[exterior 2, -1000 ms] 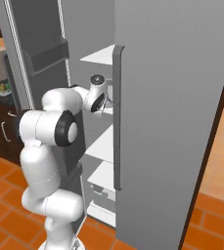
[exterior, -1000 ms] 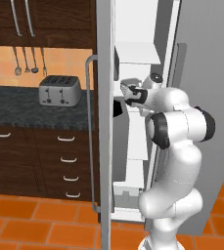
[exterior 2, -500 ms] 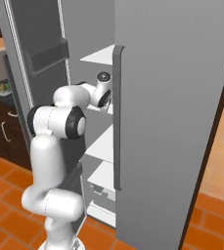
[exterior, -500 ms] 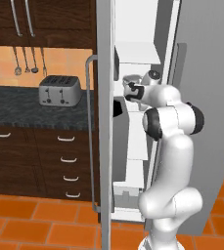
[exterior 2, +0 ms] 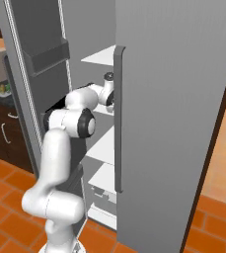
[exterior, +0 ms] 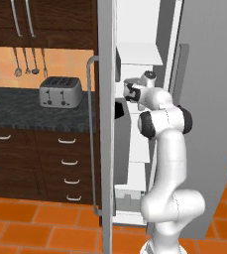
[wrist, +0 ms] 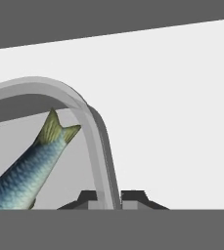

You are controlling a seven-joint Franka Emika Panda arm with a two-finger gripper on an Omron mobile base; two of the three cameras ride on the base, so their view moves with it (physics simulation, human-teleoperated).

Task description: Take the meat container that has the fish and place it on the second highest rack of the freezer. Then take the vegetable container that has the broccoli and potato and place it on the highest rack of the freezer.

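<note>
Hand view: gripper closed on rim of meat container, the two dark fingertips pinching the wall from either side, rim passing straight between them. Container is a pale grey, smooth, translucent-looking tub w/ rounded corner; wall curves up and away to the left from the pinch point. Inside it lies the fish: blue-grey scaled body, yellow-green forked tail pointing up toward the rim corner, head end cut off by lower left of frame. Beyond container, a flat white surface, prob. freezer interior; dark grey band above it. Left base view: arm white, glossy, dark joints, rises from lower right and reaches fwd into the open freezer at about upper-mid height; wrist sits betw. the open grey door and the white shelves. Container itself cannot be made out in this view. Door is matte grey w/ long vertical bar handle. Right base view: arm's forearm goes in behind the second grey door; white flat racks stacked inside, dark bin on the inner face of the far door. Farther left: dark speckled counter w/ a metal four-slot toaster, dark wood drawers w/ curved metal pulls, utensils hanging on orange wall. Floor terracotta tile.
</note>
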